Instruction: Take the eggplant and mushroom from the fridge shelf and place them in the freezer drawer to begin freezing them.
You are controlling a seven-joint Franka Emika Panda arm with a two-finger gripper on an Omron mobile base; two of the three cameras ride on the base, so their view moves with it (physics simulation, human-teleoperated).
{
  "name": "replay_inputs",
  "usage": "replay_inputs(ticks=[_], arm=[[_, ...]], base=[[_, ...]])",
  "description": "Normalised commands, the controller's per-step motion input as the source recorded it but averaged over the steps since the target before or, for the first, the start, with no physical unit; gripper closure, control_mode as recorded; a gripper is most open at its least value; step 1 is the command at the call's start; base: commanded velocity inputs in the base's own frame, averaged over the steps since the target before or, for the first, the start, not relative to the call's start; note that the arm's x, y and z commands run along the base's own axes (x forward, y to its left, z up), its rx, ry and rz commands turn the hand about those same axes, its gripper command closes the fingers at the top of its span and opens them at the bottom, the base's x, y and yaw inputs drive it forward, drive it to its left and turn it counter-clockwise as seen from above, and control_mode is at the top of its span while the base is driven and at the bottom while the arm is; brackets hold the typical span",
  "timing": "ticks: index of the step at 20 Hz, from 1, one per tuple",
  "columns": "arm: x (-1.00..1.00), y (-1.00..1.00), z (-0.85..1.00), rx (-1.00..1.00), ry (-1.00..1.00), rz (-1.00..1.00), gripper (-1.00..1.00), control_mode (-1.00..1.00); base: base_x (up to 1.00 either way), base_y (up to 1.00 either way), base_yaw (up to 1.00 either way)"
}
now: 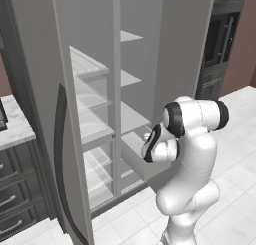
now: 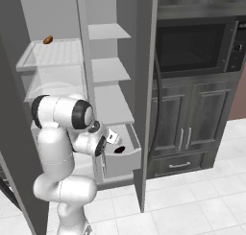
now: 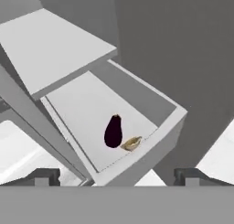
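The open, empty claw (image 3: 117,176) hovers above the freezer drawer (image 3: 171,127), where the eggplant (image 3: 113,130) and mushroom (image 3: 131,143) lie touching near its front edge.

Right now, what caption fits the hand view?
Eggplant and mushroom lie together in the open freezer drawer.

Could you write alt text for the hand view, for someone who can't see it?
A dark eggplant and a small tan mushroom lie side by side in an open light grey freezer drawer, seen from above.
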Motion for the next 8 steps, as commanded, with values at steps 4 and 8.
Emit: replay_inputs(ticks=[4,8], arm=[[-0.51,0.4,0.51,-0.26,-0.47,0.0,-1.0,-1.0],[-0.01,0.0,0.0,0.0,-0.02,0.0,-1.0,-1.0]], base=[[0.0,0.0,0.0],[0.0,0.0,0.0]])
